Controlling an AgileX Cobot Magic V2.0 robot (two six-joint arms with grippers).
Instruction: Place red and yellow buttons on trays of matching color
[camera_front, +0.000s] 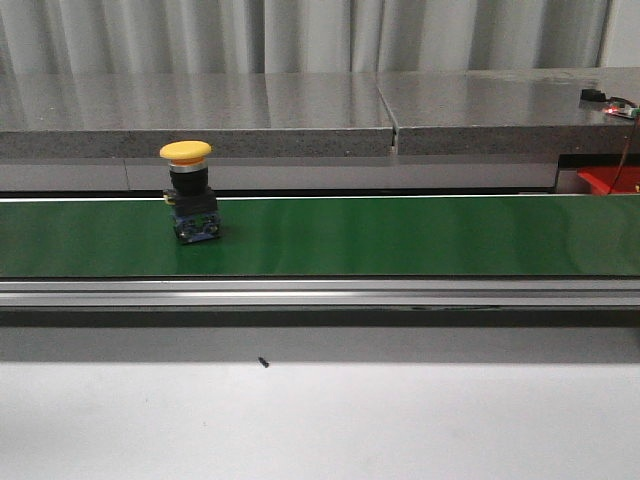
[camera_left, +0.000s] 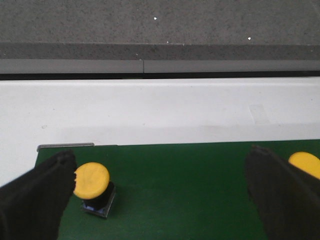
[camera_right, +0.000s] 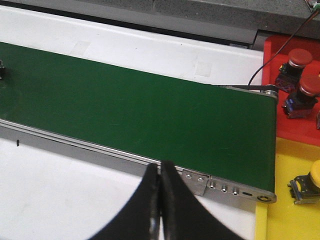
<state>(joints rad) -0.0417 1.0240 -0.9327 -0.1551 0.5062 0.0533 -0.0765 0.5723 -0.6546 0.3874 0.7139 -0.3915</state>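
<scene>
Yellow button (camera_front: 187, 152) stands upright on the green belt (camera_front: 400, 235), at about 9 o'clock in the front view, which shows neither arm; only the left wrist view shows a second yellow cap (camera_left: 305, 163) at the belt's edge, and the left gripper (camera_left: 160, 192) spread wide, holding nothing. Only the right wrist view shows two red buttons in the red tray (camera_right: 295, 90), the yellow tray (camera_right: 290, 220) with one button, and the right gripper (camera_right: 160, 172) pressed together, empty.
</scene>
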